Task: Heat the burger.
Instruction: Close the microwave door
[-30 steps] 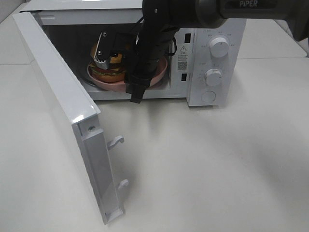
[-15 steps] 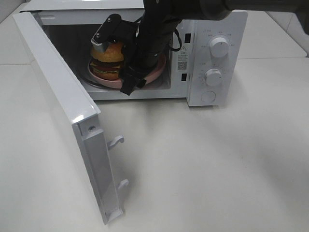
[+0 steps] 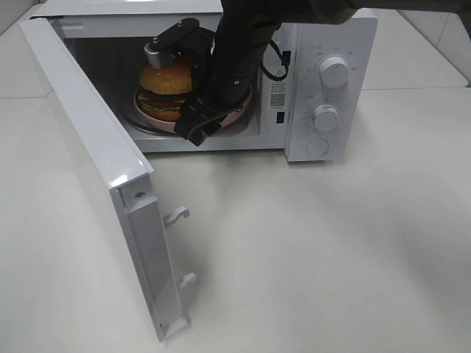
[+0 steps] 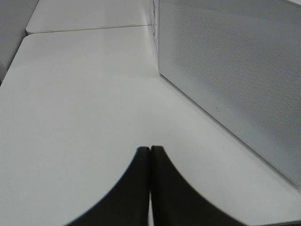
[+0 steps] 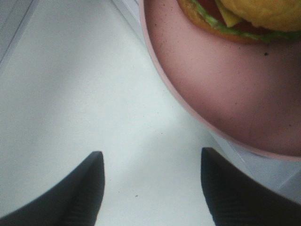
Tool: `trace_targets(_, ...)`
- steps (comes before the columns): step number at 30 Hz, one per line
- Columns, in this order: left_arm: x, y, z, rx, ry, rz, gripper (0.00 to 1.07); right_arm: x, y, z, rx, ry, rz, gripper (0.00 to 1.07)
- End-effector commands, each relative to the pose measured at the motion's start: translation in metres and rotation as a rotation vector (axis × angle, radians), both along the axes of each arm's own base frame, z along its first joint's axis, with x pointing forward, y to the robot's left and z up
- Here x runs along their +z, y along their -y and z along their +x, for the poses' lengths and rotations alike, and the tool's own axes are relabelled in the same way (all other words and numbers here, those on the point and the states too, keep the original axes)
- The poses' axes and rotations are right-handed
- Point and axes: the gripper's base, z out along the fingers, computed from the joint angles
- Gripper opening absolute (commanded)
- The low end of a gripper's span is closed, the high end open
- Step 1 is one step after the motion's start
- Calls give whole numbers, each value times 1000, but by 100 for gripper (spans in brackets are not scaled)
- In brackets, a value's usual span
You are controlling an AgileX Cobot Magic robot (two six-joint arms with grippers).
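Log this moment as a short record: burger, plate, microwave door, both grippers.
burger: inside the microwave, sitting on the plate
plate: pink, inside the cavity
door: swung wide open
right gripper: open, empty, just short of the plate's rim
left gripper: shut, empty, above the white table
not yet done: door not closed
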Motion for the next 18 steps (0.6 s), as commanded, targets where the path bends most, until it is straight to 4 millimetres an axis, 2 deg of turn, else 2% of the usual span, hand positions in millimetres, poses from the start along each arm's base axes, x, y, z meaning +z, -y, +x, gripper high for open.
trace_targets(1,1,1,-2,-1,32,-7,0,5,1,-1,-27,-11,7,58)
trace_targets(7,1,1,-2,-1,32,-7,0,8,2,-3,-155,-56,53,58)
trace_targets(18,1,1,-2,-1,32,-7,0,23,9,-13,-239,-134,41,58)
